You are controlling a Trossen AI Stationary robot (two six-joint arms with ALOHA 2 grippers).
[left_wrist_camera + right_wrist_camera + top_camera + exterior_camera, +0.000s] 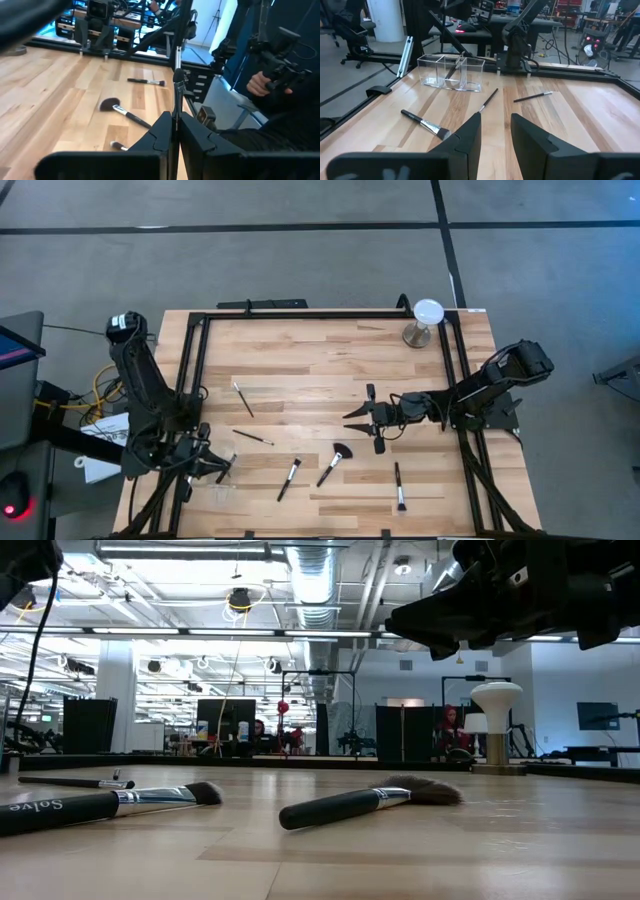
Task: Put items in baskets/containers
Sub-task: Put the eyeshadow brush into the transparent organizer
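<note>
My left gripper [218,464] hovers at the table's near left corner, shut on a thin brush [176,75]. The clear tray [451,72] stands beside it, faint in the high view [222,486]. A thin brush [454,66] leans inside the tray; whether it is the held one, I cannot tell. My right gripper [364,418] is open above the table's middle, its fingers [470,135] pointing toward the tray. Several brushes lie flat on the wood, among them a fan brush [334,463] and others [289,478] [399,485] [243,397] [253,437]. My left gripper pinches the thin brush between its two fingers [162,130], on its handle [174,116]. The brush lies along the fingers and sticks out ahead of them, its thicker part [177,79] beyond the tips. It is off the table in the left wrist view; its rear end is hidden.
A round white disc on a metal stand [426,321] is at the far right corner. A dark metal frame [300,314] runs round the table's edges. A person's hands [260,82] show beyond the table's right side. Bare wood lies between the scattered brushes.
</note>
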